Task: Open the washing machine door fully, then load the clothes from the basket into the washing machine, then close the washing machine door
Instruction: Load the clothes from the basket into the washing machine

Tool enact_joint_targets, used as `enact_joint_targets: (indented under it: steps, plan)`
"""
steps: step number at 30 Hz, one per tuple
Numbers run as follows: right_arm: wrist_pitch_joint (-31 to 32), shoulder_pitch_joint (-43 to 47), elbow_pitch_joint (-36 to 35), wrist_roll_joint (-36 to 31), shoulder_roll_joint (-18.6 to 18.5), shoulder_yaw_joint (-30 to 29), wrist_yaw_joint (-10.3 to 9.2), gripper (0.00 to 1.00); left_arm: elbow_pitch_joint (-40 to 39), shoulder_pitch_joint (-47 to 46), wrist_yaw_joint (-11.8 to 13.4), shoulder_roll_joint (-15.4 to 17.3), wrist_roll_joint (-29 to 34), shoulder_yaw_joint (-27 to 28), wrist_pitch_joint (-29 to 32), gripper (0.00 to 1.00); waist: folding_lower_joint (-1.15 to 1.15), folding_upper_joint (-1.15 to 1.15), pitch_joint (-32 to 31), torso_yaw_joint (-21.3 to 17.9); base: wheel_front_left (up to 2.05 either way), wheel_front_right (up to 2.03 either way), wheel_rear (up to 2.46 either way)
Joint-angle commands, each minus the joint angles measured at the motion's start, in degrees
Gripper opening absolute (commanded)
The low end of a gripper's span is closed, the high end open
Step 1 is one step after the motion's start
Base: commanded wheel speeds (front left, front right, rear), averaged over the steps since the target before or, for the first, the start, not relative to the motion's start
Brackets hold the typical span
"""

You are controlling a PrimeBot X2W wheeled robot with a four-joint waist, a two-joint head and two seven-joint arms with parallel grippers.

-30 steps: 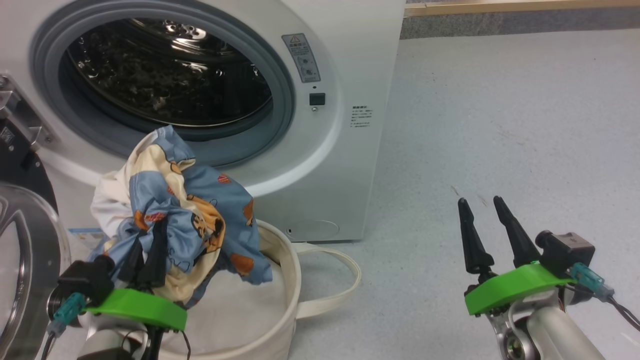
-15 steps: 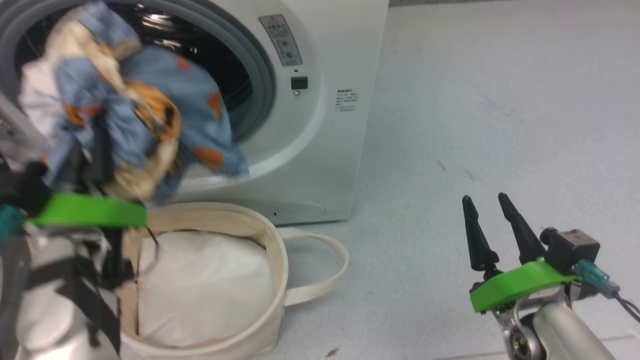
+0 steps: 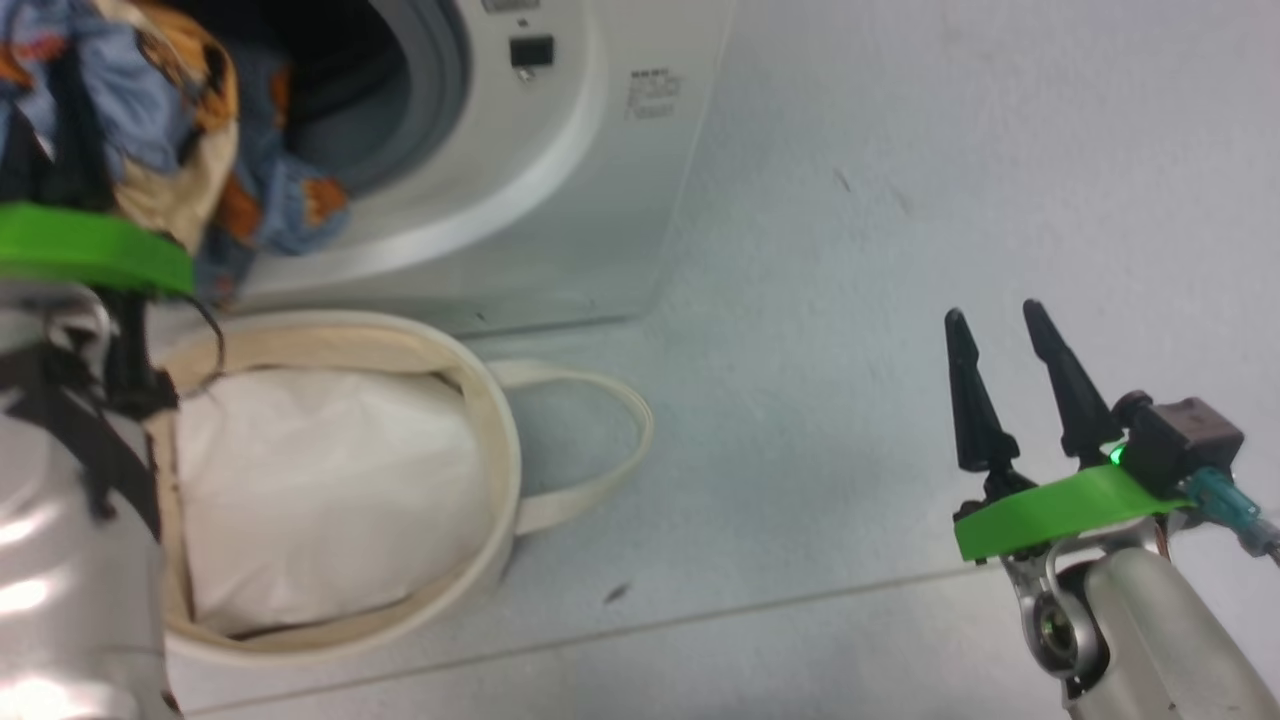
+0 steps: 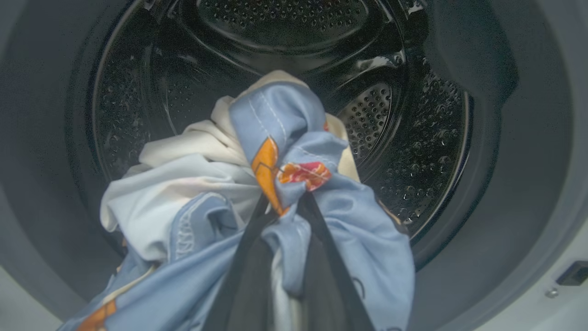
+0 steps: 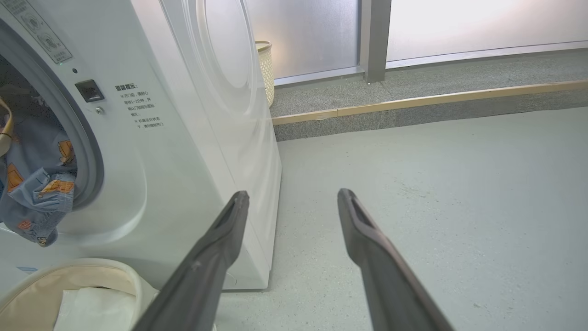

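The right gripper point(image 3: 992, 312) has two long black fingers point(image 3: 975, 400). They are fat at the bottom and pointy at the top, like crayons. They stand on a bright green plate point(image 3: 1060, 510). At 3 o'clock of that plate sits a small dark box point(image 3: 1185, 440) with a tiny green light point(image 3: 1114, 456) and a blue-green plug point(image 3: 1215, 495). The forearm point(image 3: 1160, 640) at 6 o'clock is shiny silver. The left gripper point(image 4: 288, 202) has a second green plate point(image 3: 90, 250). Its silver arm point(image 3: 60, 580) wears black straps point(image 3: 95, 450) and a thin black wire point(image 3: 213, 330).
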Motion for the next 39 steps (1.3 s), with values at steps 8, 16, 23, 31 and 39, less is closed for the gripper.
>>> enact_joint_targets:
  steps: [8, 16, 23, 31, 39]
  plan:
    - [-0.7, -0.3, -4.2, -2.1, 1.7, -2.1, 0.05, 1.0, 6.0, -11.0, -0.3, 7.0, 4.8, -1.0, -0.7, 0.0, -0.02, 0.0, 10.5, -4.6, 0.0, 0.0, 0.0]
    - [-0.7, -0.5, -6.9, -3.0, 2.6, -4.1, 0.05, 1.0, -7.0, -19.3, -0.5, 7.0, 5.3, -2.8, -0.7, 0.0, -0.02, 0.0, 15.3, -5.7, 0.0, 0.0, 0.0]
    - [-0.7, -0.1, -7.4, -3.4, 3.0, -4.6, 0.05, 1.0, -13.8, -19.0, -0.7, 5.8, 3.7, -1.6, -0.7, 0.0, -0.02, 0.0, 16.6, -5.7, 0.0, 0.0, 0.0]
    - [-0.7, 0.0, -7.1, -3.4, 3.4, -3.8, 0.05, 1.0, 0.4, -19.1, 0.2, 7.6, 7.0, -2.7, -0.7, 0.0, -0.02, 0.0, 16.2, -6.1, 0.01, 0.01, 0.01]
    - [-0.7, 0.3, -7.0, -4.7, 4.0, -3.3, 0.05, 1.0, 6.8, -23.0, 0.1, 10.4, 8.2, -4.9, -0.7, 0.24, -0.02, 0.0, 15.9, -6.0, 0.1, 0.1, 0.1]
